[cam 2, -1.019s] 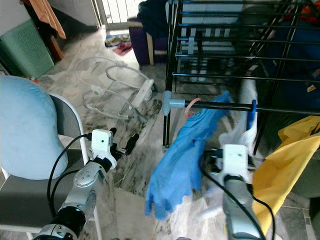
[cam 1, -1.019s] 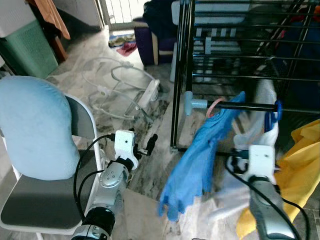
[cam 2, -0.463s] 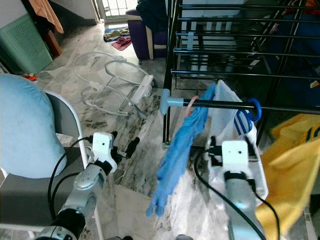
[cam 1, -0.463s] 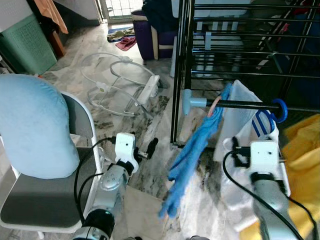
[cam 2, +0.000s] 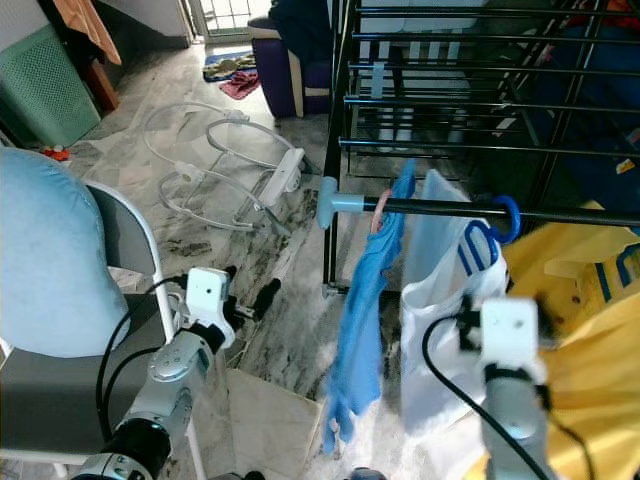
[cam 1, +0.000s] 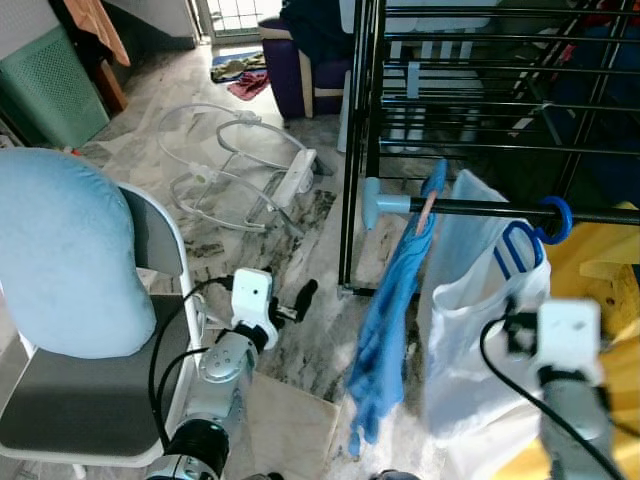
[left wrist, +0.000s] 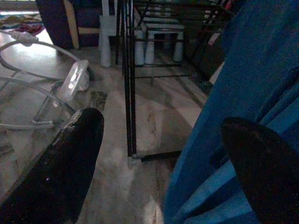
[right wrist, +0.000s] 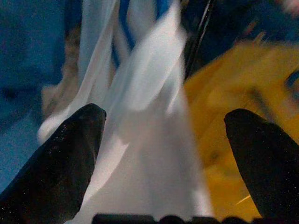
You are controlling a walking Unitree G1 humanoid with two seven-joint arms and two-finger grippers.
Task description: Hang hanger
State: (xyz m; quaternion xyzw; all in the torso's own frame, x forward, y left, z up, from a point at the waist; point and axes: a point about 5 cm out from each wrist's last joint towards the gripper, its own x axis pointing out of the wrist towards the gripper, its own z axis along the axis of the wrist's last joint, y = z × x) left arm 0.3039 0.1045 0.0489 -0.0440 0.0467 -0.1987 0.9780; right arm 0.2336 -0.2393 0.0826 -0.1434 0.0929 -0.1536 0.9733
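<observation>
A blue hanger (cam 1: 548, 222) is hooked over the black rail (cam 1: 480, 208) of the drying rack, and a white garment (cam 1: 470, 330) hangs from it. Left of it, a blue garment (cam 1: 395, 300) hangs on a pink hanger (cam 1: 428, 208). My right wrist (cam 1: 567, 338) sits below and right of the blue hanger. In the right wrist view my right gripper (right wrist: 166, 116) is open, facing the white garment (right wrist: 154, 140) without holding it. My left gripper (cam 1: 300, 297) is open, low beside the chair, pointing at the rack's foot; its wrist view catches the blue garment (left wrist: 243, 84).
A chair (cam 1: 150, 260) with a light blue cushion (cam 1: 60, 260) stands at my left. A yellow cloth (cam 1: 605, 270) hangs right of the white garment. White tube frames (cam 1: 235, 160) lie on the marble floor beyond. The rack's upright post (cam 1: 352, 150) stands in the middle.
My right arm has drawn back to the right, away from the blue hanger. The white and blue garments, swinging before, now hang nearly straight from the rail. Left arm unchanged.
</observation>
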